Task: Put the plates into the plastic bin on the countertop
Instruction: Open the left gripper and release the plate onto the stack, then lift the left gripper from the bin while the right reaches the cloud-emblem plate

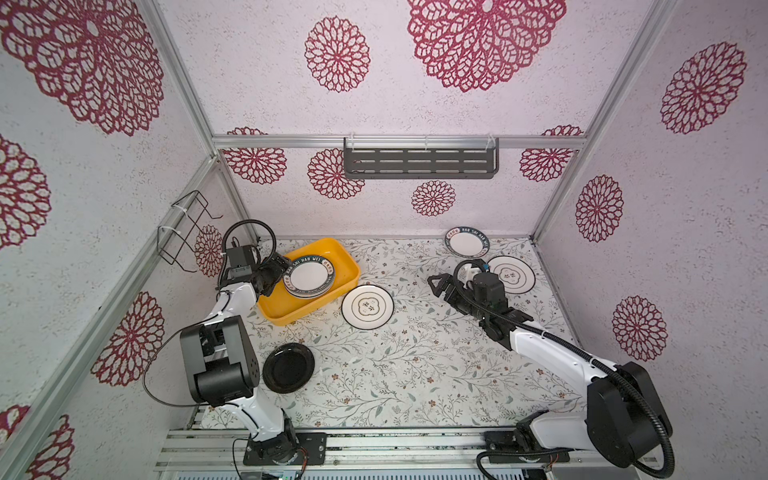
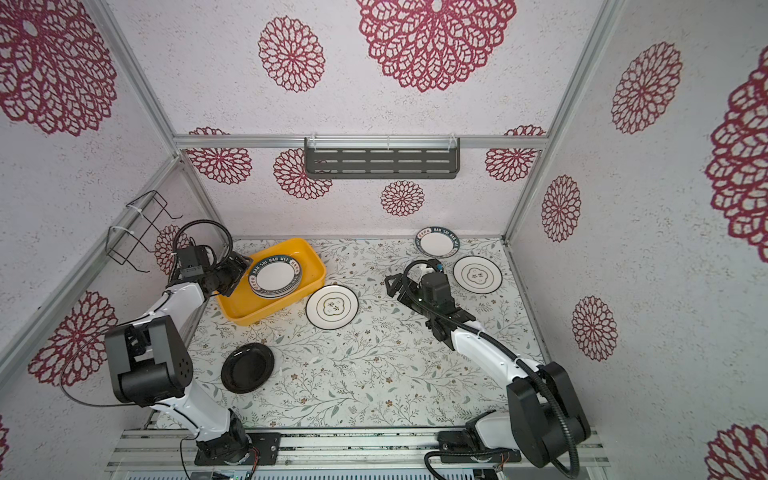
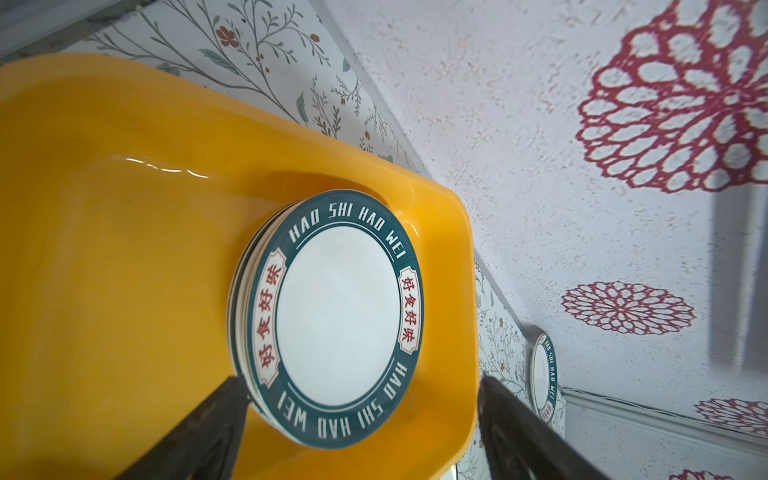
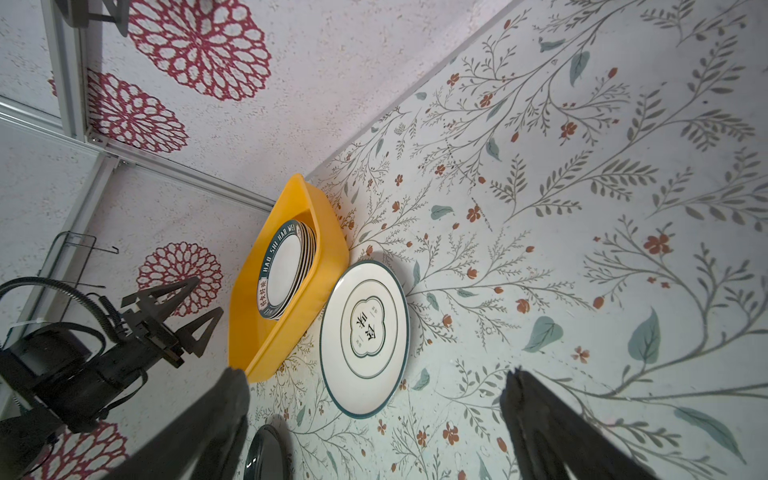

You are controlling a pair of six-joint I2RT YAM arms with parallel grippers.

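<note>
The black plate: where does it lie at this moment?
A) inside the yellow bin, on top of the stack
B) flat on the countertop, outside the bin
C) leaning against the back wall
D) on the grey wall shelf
B: in both top views the black plate lies flat on the countertop, well apart from the yellow bin and on the bin's near side.

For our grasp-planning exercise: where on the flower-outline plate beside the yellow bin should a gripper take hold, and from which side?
The plate lies flat, so only its thin rim offers a hold. Probably take the rim away from the bin, coming low from the right; the bin crowds its left side.
</note>
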